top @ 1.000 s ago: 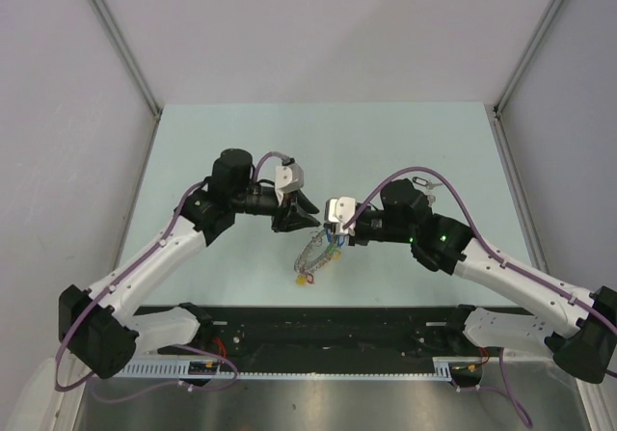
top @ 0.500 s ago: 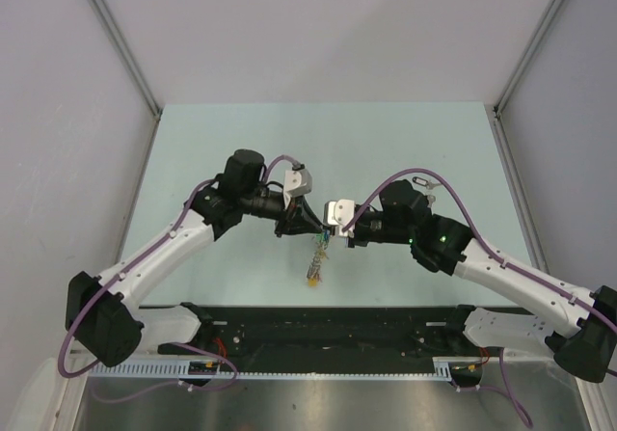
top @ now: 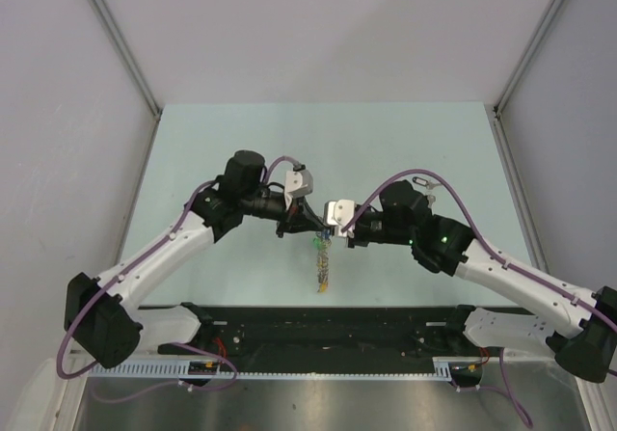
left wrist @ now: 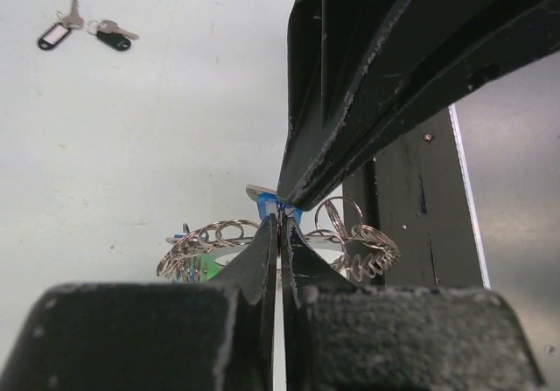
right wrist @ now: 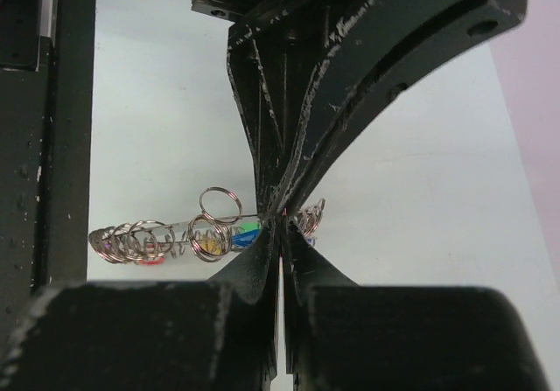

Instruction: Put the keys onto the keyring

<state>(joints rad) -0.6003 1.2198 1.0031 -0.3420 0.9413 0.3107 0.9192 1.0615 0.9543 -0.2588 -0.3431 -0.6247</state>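
Silver wire and small coloured tags hang in a narrow bunch: the keyring [top: 321,265] dangles above the desk [top: 212,142], over its middle and towards the near edge, from the spot where the two arms meet tip to tip. The left claw [left wrist: 281,223] is pressed together to a hairline slit, and the right claw [right wrist: 281,226] is closed just as tightly. Both seem to nip the top of the ring at one point, beside a blue tag, though the contact itself is hidden between the fingertips.

Two loose keys [left wrist: 112,37] with dark tags lie flat on the desk, well apart from the ring. The left wrist view does not show which edge they lie near. They are not yet threaded, so the step in hand looks like a handover or a shared hold on the ring. Next, one claw must probably carry the ring alone while the other lets go and fetches a key, a fine pinch on a tiny flat thing.

A second ago the left claw stood open and apart, and the ring hung from the right claw as a broad loop. Since then the left has closed in and shut, and the bunch has turned edge-on.
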